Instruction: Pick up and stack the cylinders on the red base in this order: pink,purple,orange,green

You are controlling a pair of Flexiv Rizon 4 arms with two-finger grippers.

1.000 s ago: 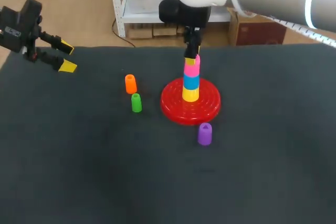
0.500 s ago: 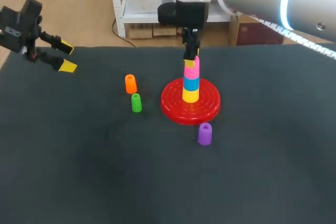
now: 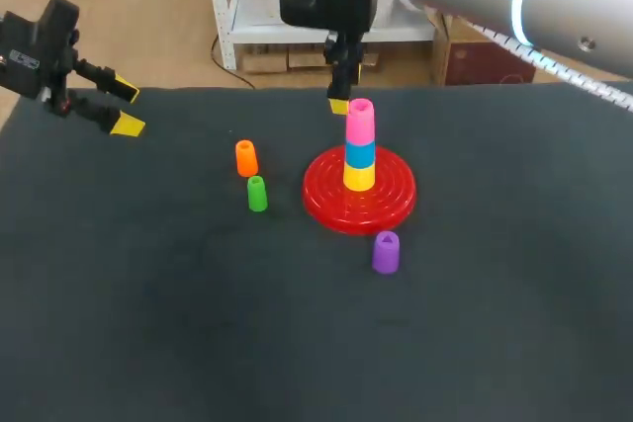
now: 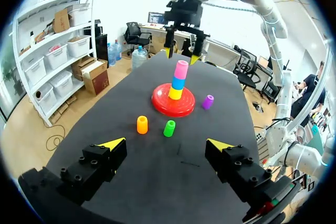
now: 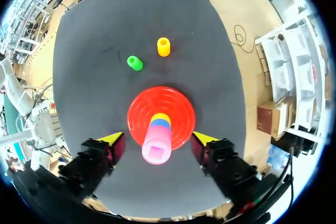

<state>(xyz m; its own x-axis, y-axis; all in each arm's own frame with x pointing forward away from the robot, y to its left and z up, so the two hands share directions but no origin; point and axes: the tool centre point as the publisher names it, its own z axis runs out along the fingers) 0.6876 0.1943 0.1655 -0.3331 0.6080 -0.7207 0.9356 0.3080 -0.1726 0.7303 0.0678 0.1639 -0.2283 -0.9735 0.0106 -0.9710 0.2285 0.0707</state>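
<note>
With the purple cylinder (image 3: 386, 252) seemingly falling outside the right wrist view, three cylinders (image 3: 360, 150) are standing stacked on the red base (image 3: 321, 200), three loose, left claw (image 4: 165, 144) and right claw (image 4: 181, 56) gaping empty.

Head looks down; all 3 share base (image 3: 331, 200)

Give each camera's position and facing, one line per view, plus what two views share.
Head view: above and behind, looking down; left gripper aside, right gripper over the pink cylinder.
Left wrist view: from the table's edge, facing the red base; its open fingers show.
Right wrist view: straight down onto the pink cylinder; its open fingers flank it.
Shared: both wrist views show the orange cylinder and green cylinder.
</note>
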